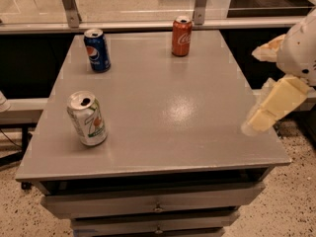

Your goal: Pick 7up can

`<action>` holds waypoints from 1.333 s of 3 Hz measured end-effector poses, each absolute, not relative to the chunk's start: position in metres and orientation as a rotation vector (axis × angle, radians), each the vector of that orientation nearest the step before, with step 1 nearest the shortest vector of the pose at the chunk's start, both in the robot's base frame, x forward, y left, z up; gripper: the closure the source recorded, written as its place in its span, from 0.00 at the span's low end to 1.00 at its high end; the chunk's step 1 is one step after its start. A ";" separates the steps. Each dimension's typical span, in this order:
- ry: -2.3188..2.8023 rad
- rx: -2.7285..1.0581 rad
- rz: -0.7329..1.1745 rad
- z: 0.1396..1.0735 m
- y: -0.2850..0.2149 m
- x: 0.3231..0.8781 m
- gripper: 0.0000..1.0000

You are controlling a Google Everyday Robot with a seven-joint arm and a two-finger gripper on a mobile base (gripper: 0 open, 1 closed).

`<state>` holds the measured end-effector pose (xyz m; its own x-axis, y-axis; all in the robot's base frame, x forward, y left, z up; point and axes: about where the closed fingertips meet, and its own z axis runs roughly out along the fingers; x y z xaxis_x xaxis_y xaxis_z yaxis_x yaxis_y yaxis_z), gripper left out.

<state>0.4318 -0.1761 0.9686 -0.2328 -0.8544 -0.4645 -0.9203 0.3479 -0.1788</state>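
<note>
The 7up can (87, 118) stands upright near the front left of the grey table (197, 112). It is silver-white with green lettering, and its top is open. My gripper (251, 92) hangs at the table's right edge, far to the right of the can. Its cream fingers (274, 105) are spread apart with nothing between them.
A blue Pepsi can (97, 50) stands at the back left and a red Coca-Cola can (181, 36) at the back middle. A railing with metal posts (69, 6) runs behind the table. Drawers (158, 206) sit under the tabletop. The floor is speckled.
</note>
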 end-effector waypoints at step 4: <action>1.771 -1.383 0.723 0.931 -0.038 0.431 0.00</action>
